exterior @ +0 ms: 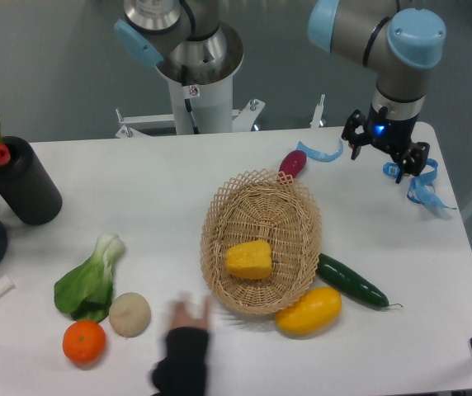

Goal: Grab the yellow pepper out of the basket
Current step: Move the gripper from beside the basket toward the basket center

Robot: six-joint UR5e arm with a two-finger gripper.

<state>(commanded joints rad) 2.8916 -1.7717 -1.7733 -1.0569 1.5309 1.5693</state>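
The small, blocky, glossy yellow-orange bell pepper (249, 259) lies alone in the middle of the oval tan wicker basket (219, 216) with the looped rim, well apart from the black two-finger gripper (385, 150), which hangs over the far right part of the white worktop (137, 198); from the gripper the pepper is down toward the near edge and off toward the vase side. The gripper's fingers look parted with nothing between them, though they are small in this view. I judge the pepper light, hollow and fairly stiff, but smooth-skinned and lobed, so it may slip or roll; the surest hold seems to be from above across its narrower width, fingers seated on flatter flanks and not on a ridge, with moderate squeeze. The basket wall is shallow and leaves room around the pepper, yet a low approach could catch the rim. Just outside the basket, on its near side, lies a longer smooth oval yellow squash-like vegetable (309, 311), easily mistaken for the target, touching or nearly touching a dark green cucumber (351, 281). A magenta radish-like vegetable (292, 164) sits at the far rim, between gripper and basket, beside blue ribbon (422, 188). A blurred human hand in a dark sleeve (184, 323) reaches in at the near edge by the basket, which is the main hazard. Farther off are a leafy green bok choy (89, 280), a tan round vegetable (129, 314), an orange (83, 342) and a black cylindrical vase with red tulips (21, 180).
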